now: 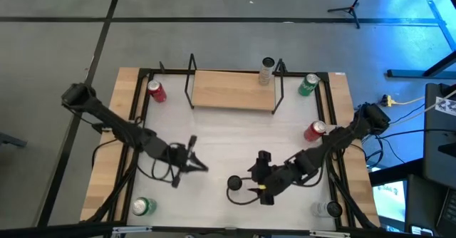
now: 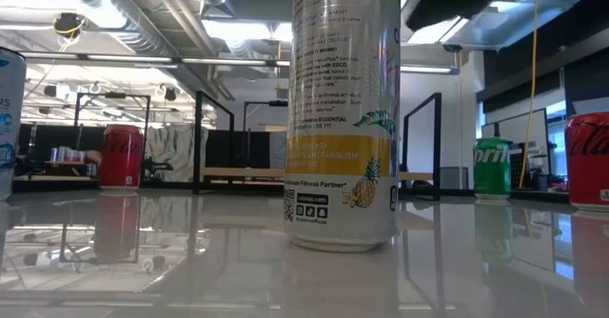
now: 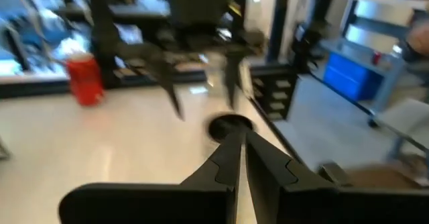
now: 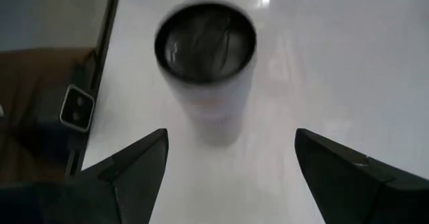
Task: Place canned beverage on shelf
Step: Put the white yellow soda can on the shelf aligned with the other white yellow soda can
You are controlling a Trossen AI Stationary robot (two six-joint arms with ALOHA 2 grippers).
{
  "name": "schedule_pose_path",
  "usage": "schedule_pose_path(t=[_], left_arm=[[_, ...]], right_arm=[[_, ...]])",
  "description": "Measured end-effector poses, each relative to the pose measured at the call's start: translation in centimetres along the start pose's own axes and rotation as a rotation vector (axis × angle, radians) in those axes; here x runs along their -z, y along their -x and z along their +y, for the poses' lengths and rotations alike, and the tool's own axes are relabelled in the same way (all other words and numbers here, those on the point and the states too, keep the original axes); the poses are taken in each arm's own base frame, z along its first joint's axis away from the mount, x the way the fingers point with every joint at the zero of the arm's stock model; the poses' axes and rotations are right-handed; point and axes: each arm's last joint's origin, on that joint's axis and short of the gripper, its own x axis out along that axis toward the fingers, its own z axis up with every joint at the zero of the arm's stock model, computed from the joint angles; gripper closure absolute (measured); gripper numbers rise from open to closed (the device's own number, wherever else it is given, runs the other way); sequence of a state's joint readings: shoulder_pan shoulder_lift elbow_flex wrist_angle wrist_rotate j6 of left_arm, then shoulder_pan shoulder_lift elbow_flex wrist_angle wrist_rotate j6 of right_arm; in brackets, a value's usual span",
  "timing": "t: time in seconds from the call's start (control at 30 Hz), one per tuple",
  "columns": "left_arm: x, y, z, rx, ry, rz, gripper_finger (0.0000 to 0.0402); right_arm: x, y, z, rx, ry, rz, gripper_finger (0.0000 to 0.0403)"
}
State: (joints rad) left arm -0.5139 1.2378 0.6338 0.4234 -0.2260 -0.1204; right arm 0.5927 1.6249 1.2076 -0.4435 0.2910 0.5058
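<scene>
A tall white can with a dark top stands upright on its base on the white table, near the middle; the low view shows it close up. My right gripper is open just right of it and slightly above. In the right wrist view its fingers stand apart on the near side of the can, touching nothing. My left gripper is shut and empty, left of the can. The light-wood shelf in a black rod frame stands at the far middle, with a pale can at its right end.
A red can stands far left, a green can far right, and a red can at the right. A green can stands near left and a pale can near right. Black frame rods run along the table's edges.
</scene>
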Motion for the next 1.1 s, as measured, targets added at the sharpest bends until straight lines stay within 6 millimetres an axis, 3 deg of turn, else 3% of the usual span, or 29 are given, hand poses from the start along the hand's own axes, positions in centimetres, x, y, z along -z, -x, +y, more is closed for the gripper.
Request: schedule_pose_path(t=[0.23,0.5,0.8,1.1], left_arm=[[0.9,-2.6,-4.1,0.015,0.054,0.100,0.0384],[4.0,-7.2,-7.6,0.046,0.077,0.146,0.0384],[6.7,-11.1,-8.9,0.030,0.076,0.203,0.0384],[7.5,-11.9,-8.5,-0.131,0.085,0.184,0.0384]], right_arm=[[1.2,0.2,1.5,0.070,-0.002,-0.031,0.0081],[2.8,-3.0,2.0,0.194,-0.033,-0.019,0.0081],[2.4,-4.2,2.2,0.314,-0.062,-0.171,0.0081],[2.2,-4.2,1.7,0.390,-0.066,-0.219,0.0081]])
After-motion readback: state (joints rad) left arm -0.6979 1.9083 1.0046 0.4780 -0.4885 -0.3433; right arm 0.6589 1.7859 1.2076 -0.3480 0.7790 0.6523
